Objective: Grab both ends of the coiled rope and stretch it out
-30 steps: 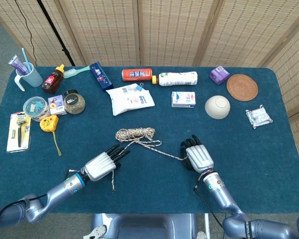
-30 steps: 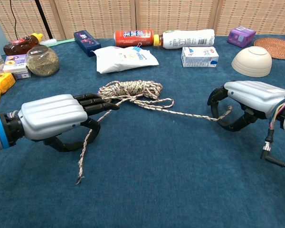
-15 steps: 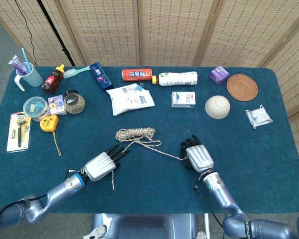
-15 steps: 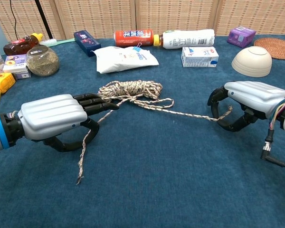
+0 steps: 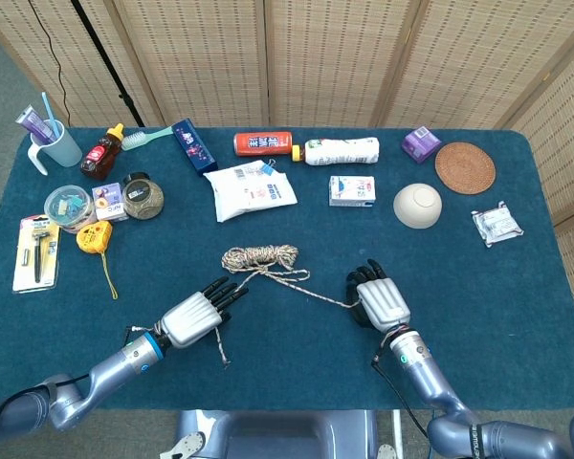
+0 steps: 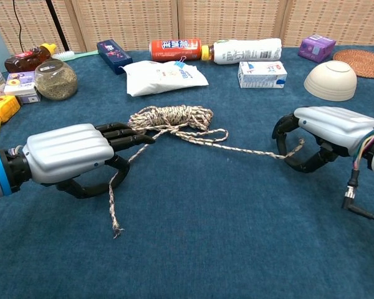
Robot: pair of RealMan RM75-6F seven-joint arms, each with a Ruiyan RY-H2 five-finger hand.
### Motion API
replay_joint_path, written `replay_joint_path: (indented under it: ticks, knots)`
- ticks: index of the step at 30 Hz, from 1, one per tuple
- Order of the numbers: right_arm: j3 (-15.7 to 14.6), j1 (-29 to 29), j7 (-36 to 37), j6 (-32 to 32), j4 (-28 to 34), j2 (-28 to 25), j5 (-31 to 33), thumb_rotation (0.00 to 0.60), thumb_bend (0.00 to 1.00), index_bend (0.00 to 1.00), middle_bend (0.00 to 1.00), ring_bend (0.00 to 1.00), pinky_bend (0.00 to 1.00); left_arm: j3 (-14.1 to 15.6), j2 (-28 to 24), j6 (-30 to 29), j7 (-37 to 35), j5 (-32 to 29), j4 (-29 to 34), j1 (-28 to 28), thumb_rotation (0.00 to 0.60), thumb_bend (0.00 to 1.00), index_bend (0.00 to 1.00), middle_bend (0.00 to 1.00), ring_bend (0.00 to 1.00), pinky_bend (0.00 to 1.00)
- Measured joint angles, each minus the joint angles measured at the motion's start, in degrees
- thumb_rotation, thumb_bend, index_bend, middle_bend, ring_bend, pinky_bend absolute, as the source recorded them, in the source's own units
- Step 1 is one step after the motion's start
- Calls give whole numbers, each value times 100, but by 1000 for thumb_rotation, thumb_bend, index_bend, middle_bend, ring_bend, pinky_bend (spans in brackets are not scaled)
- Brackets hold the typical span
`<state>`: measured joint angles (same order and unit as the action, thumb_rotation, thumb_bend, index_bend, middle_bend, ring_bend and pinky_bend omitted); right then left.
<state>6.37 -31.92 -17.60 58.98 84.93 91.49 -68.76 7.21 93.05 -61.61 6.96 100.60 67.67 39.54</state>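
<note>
Both forearms run off the near edge of the blue table [image 5: 517,316], and in the chest view the left hand's [image 6: 71,152] shell hides much of its grip. The coiled rope [image 5: 260,256] lies near the middle of the table, its bundle just beyond the left hand's dark fingertips [image 6: 137,134]. One strand leaves the coil, passes between those fingertips and the thumb curled beneath, then drops toward the near edge, ending in a frayed tip on the cloth; whether the hand truly pinches the strand cannot be told. The other strand runs along the table from the coil toward the right edge, into the right hand [image 6: 321,140], whose fingers curl around the rope's end and grasp it. Bottles, a pouch, a carton and a bowl [image 5: 417,205] line the far edge, small and hard to read in the head view.
</note>
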Motion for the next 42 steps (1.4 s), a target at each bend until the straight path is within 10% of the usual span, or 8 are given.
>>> replay_joint_path:
  ticks: [42]
  knots:
    - [250, 39, -89, 352, 248, -743, -147, 600, 511, 622, 276, 164, 0, -440, -1378, -1104, -305, -486, 711, -563, 600, 477, 641, 75, 0, 0]
